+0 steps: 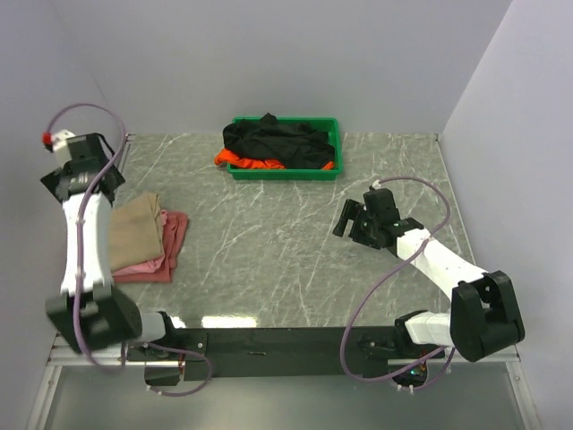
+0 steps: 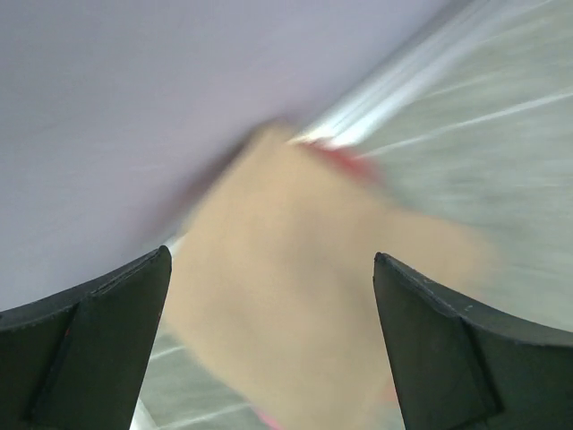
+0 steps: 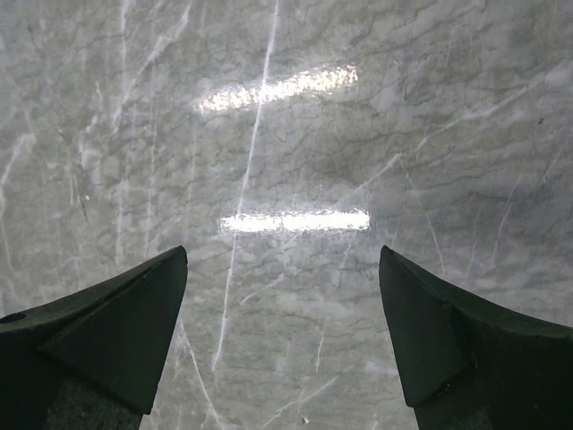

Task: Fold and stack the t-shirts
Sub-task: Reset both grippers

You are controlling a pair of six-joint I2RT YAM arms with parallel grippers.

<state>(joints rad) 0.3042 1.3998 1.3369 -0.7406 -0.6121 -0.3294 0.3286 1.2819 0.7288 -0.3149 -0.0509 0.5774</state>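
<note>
Five t-shirts in two groups. The beige t-shirt (image 1: 136,228) lies folded atop the pink and red t-shirts (image 1: 172,240) at the overhead view's left. The black t-shirt (image 1: 277,141) and orange t-shirt (image 1: 238,161) are heaped (unfolded) in one green tray (image 1: 286,175), top centre. The left gripper (image 2: 269,269) and right gripper (image 3: 282,260) are both spread, holding nothing.

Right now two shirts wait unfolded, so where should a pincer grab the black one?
Pinch a raised fold near the top of the black shirt, coming straight down. It lies crumpled in the tray, whose walls block a side approach, and a high pinch likely spares the orange shirt under it.
</note>
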